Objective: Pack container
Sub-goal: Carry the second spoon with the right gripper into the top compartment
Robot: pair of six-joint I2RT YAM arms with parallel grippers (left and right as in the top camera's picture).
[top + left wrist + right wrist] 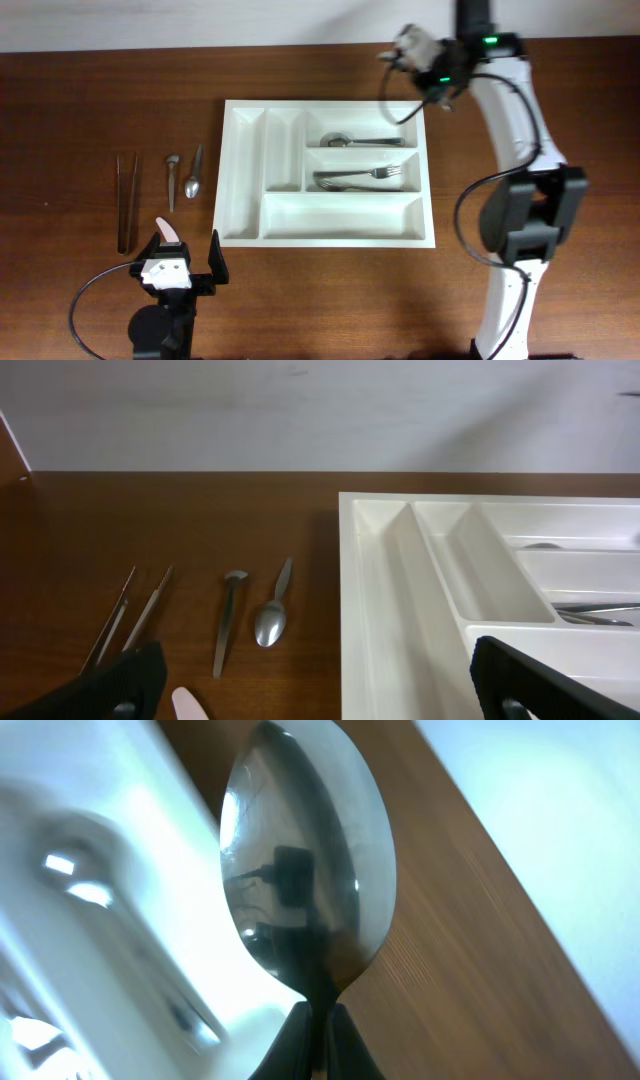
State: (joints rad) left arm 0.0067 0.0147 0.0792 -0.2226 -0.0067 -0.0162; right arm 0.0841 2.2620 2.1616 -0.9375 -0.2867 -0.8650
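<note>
The white cutlery tray [340, 216] lies mid-table. A spoon [352, 140] lies in its top long compartment and forks [360, 178] in the middle one. My right gripper [400, 52] hovers over the tray's far right corner. In the right wrist view it [318, 1042] is shut on the handle of a metal spoon [305, 870], bowl out, above the tray's edge [90, 920]. My left gripper [186, 262] is open and empty at the front left, near the tray's front left corner. Its fingers [330, 700] are near the tray's left rim [375, 610].
Left of the tray lie dark tongs [127, 200], a small metal utensil [172, 180] and a spoon [194, 176]; they also show in the left wrist view [270, 622]. A pale pink utensil tip [168, 232] lies by the left gripper.
</note>
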